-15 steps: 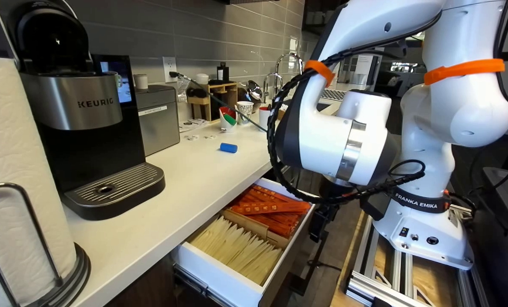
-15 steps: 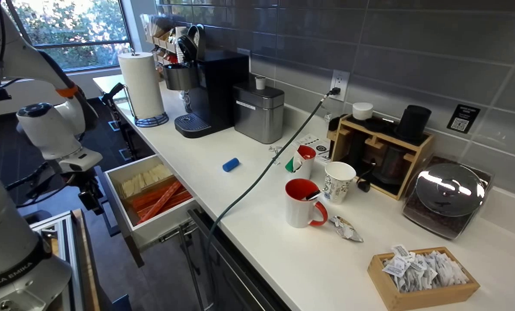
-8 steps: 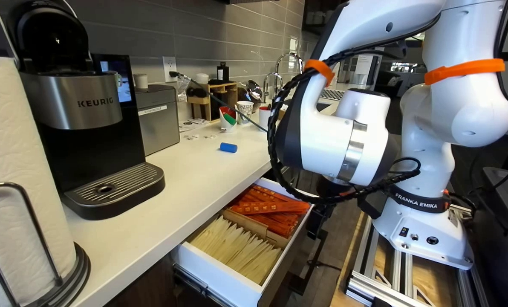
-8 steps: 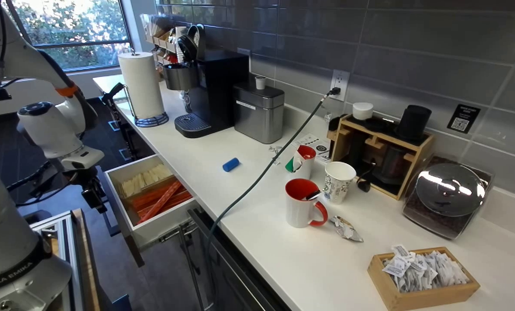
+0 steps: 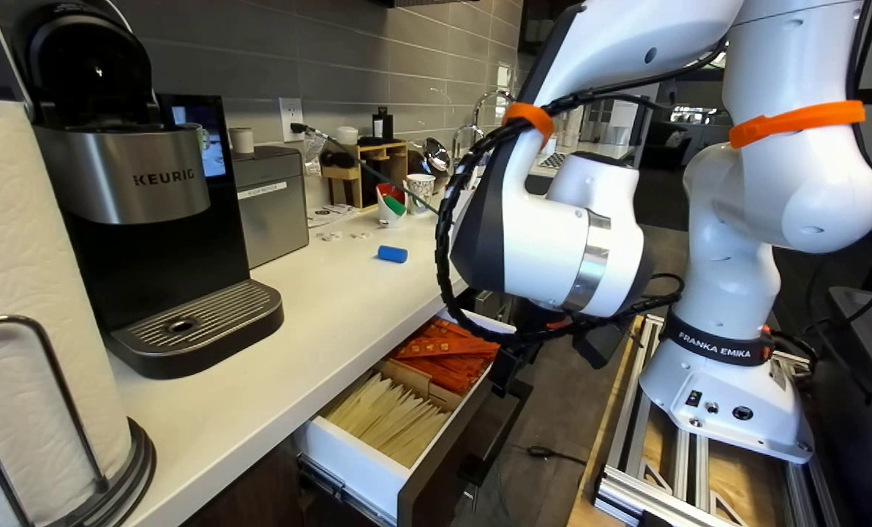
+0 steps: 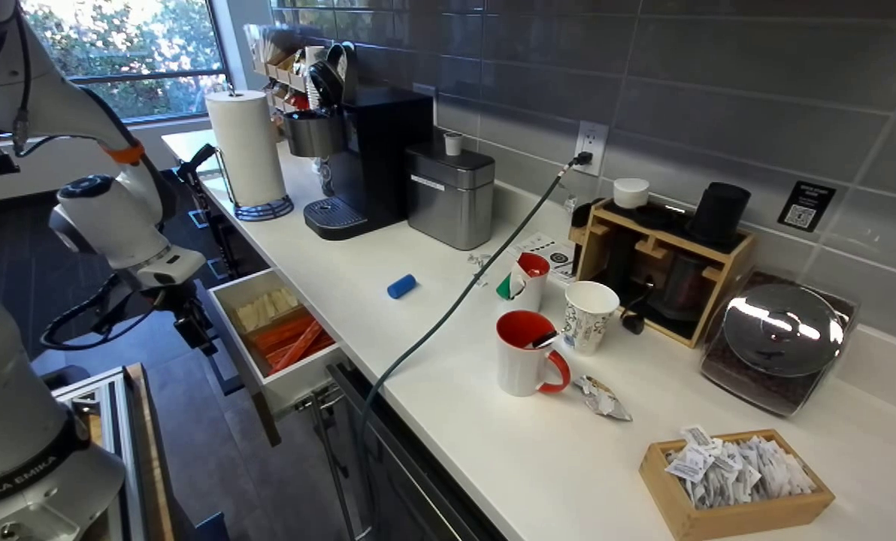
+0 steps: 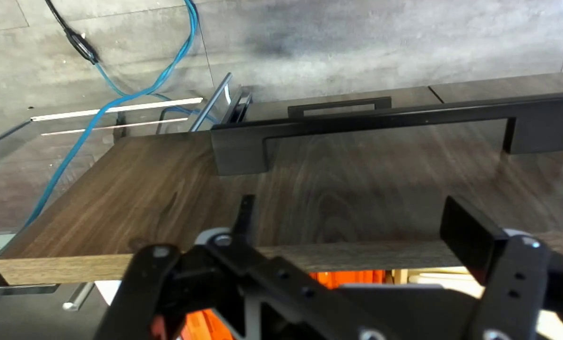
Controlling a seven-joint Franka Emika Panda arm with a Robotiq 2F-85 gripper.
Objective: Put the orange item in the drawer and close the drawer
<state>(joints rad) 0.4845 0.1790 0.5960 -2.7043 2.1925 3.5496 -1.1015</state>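
The drawer (image 5: 355, 462) is pulled part way out from under the counter, with its dark front panel (image 7: 347, 203) filling much of the wrist view. Inside it, the orange item (image 6: 296, 347), a long flat strip, lies slantwise on packed orange pieces. Pale beige contents (image 5: 388, 417) fill the compartment beside them. My gripper (image 7: 350, 219) is open, its fingers spread in front of the panel with nothing between them. It hangs at the drawer's outer side, as an exterior view shows the gripper (image 6: 206, 342) near the front. Whether the fingertips touch the panel I cannot tell.
A black handle (image 7: 385, 118) juts from the drawer front. On the counter stand a coffee machine (image 5: 151, 241), a paper towel roll (image 6: 245, 150) and a red-and-white mug (image 6: 519, 368), with a small blue piece (image 6: 401, 286). A dark cable (image 6: 440, 323) hangs over the counter edge.
The drawer has slid part way in toward the counter. My arm and gripper have moved in the same direction. The strip has travelled along with the drawer.
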